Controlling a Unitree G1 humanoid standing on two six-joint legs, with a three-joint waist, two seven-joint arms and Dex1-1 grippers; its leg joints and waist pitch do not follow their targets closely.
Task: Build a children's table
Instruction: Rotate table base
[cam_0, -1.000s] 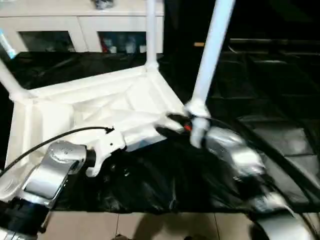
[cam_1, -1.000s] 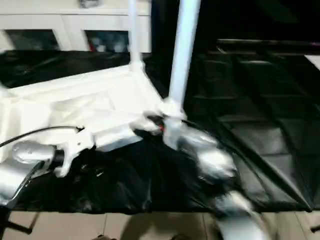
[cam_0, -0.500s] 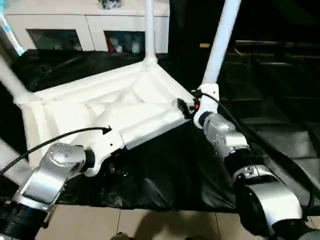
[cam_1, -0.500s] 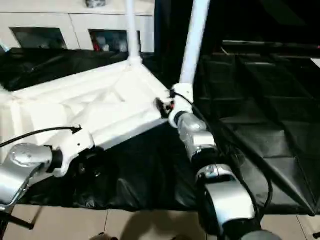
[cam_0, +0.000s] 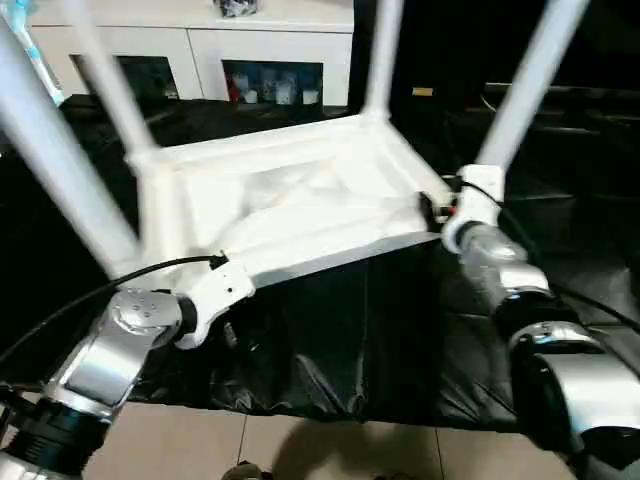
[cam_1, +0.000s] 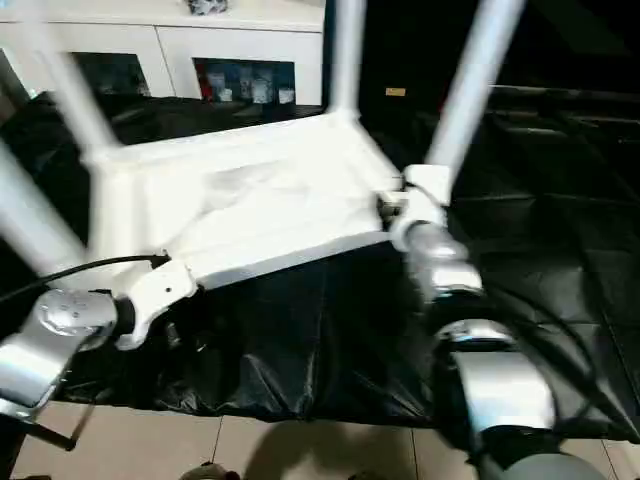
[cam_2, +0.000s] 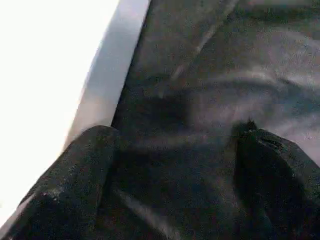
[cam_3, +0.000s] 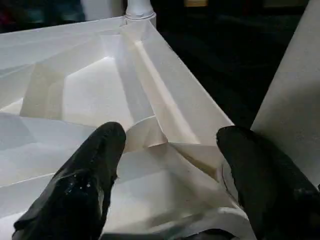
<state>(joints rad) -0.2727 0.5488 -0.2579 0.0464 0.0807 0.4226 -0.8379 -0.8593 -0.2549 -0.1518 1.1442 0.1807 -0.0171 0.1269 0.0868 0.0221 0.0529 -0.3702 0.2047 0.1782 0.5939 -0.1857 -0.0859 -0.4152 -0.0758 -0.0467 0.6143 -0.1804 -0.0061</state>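
Note:
The children's table stands upside down on a black sheet, its white tabletop (cam_0: 290, 210) showing the ribbed underside (cam_3: 90, 95). Legs rise from the corner sockets: two at the left (cam_0: 60, 170), one at the far corner (cam_0: 380, 60), one at the near right corner (cam_0: 530, 80). My right gripper (cam_3: 172, 137) is open at that near right corner, over the ribs, one finger (cam_3: 260, 175) beside the leg (cam_3: 295, 95). My left gripper (cam_2: 172, 145) is open just under the tabletop's front edge (cam_2: 105, 75), with only black sheet between its fingers.
A white cabinet with glass doors (cam_0: 200, 50) stands behind the table. The black sheet (cam_0: 330, 350) hangs over the front edge down to the tiled floor (cam_0: 300, 450). A black cable (cam_0: 100, 290) runs along my left arm. Dark padded surface (cam_0: 590, 250) lies at the right.
The view has shifted. Beyond that, the tabletop's near right corner and my right gripper have moved to the right, and the two left legs now stand large in front.

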